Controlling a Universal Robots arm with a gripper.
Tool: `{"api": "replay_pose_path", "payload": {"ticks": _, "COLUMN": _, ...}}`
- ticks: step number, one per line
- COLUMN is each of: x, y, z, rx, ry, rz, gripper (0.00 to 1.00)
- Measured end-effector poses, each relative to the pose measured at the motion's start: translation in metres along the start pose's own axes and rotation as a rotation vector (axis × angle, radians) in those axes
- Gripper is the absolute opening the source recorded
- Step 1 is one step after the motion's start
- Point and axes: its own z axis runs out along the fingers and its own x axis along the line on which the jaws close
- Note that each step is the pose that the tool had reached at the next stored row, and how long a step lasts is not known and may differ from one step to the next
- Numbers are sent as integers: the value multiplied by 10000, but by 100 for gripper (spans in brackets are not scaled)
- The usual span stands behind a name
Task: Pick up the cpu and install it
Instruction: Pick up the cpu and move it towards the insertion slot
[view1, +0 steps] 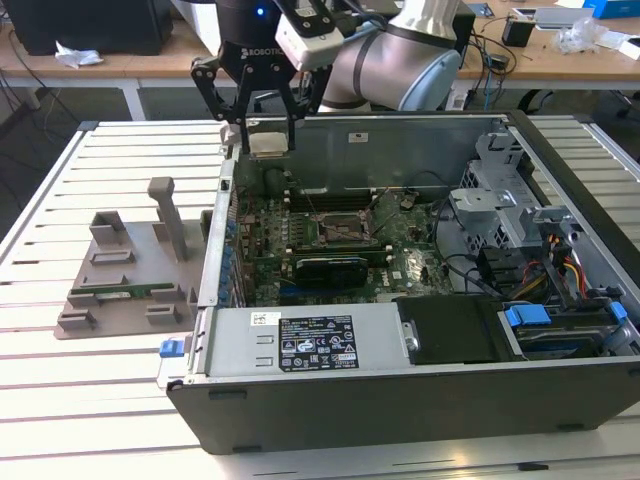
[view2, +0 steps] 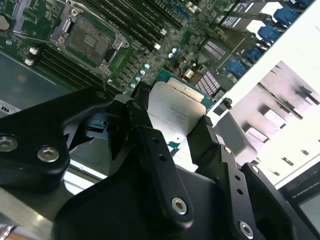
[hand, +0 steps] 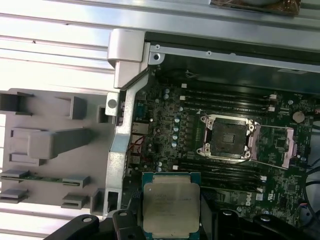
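One cpu (hand: 171, 210), silver face up with its thin dark rim showing, is sitting pinched flat between my two fingers (view2: 150, 145), which are pressing in on its opposite edges. My gripper (view1: 266, 142) is holding it in the air, clear of everything, over the open computer case (view1: 400, 400). It is hanging by the case's far wall, near the far corner on the exterior view's left.

Below the chip the green motherboard (hand: 170, 125) is lying on the case floor. Its socket (hand: 227, 137) is standing bare near the board's middle, with a metal retaining frame (hand: 280, 145) swung open beside it. The cpu is hanging well apart from that socket, toward the board's edge. A black expansion card (view1: 330, 268) is standing just beside the socket, toward the case's near side.

Outside the case, on the slatted table (view1: 100, 420), a gray holder tray (view1: 110, 318) is resting near the case's wall on the exterior view's left. A long green memory stick (view1: 120, 293) is lying in a slot toward the tray's near edge.
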Motion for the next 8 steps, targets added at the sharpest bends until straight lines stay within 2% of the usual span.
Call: {"api": "replay_pose_path", "payload": {"ticks": 8, "x": -78, "y": -3, "z": 10, "rx": 0, "ry": 0, "rz": 0, "gripper": 55}}
